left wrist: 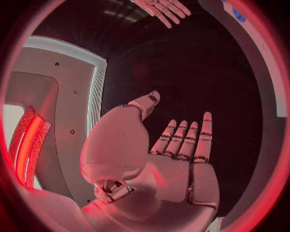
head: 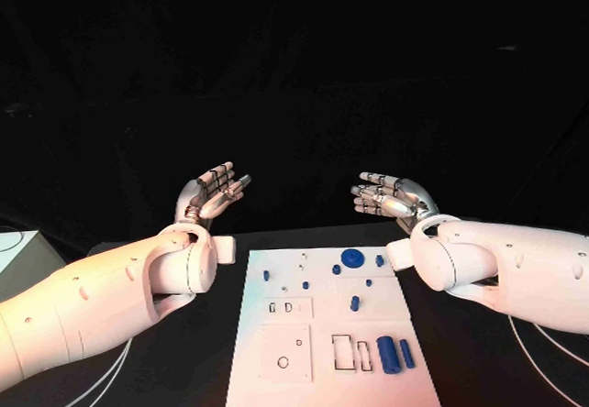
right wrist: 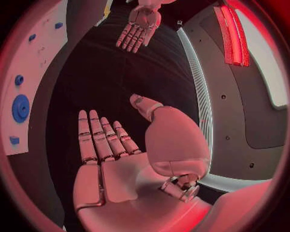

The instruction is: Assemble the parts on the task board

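Both hands hover beyond the task board [head: 331,385], nothing standing above its blue parts [head: 386,354]

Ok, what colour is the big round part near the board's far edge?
Blue; the round part shows best in the head view.

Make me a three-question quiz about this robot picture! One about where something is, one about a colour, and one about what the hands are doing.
1. Where do the two long parts lie on the board?
A. near right corner
B. far left corner
C. off the board

2. What colour is the big round part?
A. yellow
B. blue
C. green

3. What are the hands doing?
A. both holding parts
B. one pressing the board
C. both raised, holding nothing

Answers:
1. A: they lie side by side at the board's near right.
2. B: it is blue on the white board.
3. C: the left hand and right hand are up beyond the board, fingers apart.
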